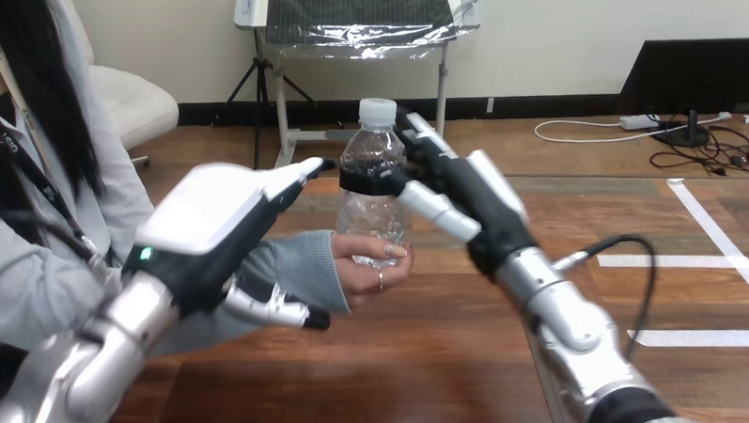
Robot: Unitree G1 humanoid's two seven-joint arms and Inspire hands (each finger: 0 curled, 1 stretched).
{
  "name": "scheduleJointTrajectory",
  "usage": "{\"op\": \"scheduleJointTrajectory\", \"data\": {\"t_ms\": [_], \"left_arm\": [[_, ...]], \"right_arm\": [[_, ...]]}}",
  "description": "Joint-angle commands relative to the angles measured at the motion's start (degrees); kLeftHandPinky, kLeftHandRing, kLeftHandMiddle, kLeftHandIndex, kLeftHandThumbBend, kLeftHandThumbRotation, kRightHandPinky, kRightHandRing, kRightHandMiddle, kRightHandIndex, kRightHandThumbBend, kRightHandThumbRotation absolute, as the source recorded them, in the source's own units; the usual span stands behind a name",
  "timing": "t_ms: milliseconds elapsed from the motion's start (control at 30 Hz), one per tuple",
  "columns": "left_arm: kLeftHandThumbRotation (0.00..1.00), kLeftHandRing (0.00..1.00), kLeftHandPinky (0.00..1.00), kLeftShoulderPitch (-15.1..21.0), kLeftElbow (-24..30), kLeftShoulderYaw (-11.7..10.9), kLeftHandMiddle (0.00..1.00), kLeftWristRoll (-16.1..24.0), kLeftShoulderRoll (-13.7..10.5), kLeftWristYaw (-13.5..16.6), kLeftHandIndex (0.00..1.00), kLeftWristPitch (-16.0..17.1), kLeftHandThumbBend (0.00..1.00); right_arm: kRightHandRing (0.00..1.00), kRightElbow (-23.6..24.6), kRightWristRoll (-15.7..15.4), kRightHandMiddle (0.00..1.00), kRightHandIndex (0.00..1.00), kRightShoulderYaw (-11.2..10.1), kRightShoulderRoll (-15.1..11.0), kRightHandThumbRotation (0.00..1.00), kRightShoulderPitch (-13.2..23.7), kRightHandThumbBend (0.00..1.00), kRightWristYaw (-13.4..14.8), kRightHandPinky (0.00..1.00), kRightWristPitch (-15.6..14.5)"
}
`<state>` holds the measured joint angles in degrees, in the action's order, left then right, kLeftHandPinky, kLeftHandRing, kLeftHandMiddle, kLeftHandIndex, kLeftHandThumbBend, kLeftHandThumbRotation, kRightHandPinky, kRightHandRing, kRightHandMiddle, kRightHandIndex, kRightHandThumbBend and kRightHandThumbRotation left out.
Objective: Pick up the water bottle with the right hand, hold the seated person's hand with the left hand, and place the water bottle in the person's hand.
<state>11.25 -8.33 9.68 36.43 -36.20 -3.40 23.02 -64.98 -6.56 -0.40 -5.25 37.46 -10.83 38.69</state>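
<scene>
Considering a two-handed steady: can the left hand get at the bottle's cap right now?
Probably yes: the cap stands bare above the right hand letting go of the water bottle, and the left hand has open space towards it.

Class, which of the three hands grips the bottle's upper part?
None of them: the robot's right hand is letting go; the person's hand only cups the water bottle's base, and the left hand is over the sleeve.

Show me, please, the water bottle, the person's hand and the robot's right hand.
water bottle (371,221): head view, on its clear lower body.
person's hand (364,278): head view, on the fingers under the bottle.
right hand (481,206): head view, on its black middle part.
</scene>
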Motion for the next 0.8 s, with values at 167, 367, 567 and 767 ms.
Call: {"op": "scheduleJointTrajectory", "data": {"t_ms": [167, 367, 567, 767], "left_arm": [[0.37, 0.96, 0.87, -5.46, 4.17, -3.03, 0.99, -1.97, -0.65, 0.31, 1.00, -0.65, 1.00], [0.38, 0.98, 0.89, -8.54, 4.56, -3.87, 1.00, -3.09, -0.11, 1.53, 1.00, 0.53, 1.00], [0.42, 0.98, 0.89, -11.39, 4.68, -4.23, 1.00, -3.33, 0.37, 3.55, 1.00, 1.70, 1.00], [0.45, 0.99, 0.90, -13.80, 3.37, -4.75, 1.00, -4.99, 1.57, 6.24, 1.00, 4.67, 1.00]], "right_arm": [[0.99, -1.73, 0.75, 0.97, 1.00, -1.33, -3.68, 0.83, 4.68, 1.00, 0.46, 0.97, 0.65], [0.99, -2.46, 1.28, 0.98, 1.00, -1.76, -4.77, 0.84, 4.83, 1.00, -0.40, 0.95, 0.74], [0.99, -3.20, 1.74, 0.97, 1.00, -2.33, -5.60, 0.83, 4.73, 1.00, -0.60, 0.92, 1.69], [0.96, -3.60, 1.21, 0.96, 1.00, -2.33, -6.62, 0.84, 4.43, 1.00, 0.71, 0.86, 2.09]]}}
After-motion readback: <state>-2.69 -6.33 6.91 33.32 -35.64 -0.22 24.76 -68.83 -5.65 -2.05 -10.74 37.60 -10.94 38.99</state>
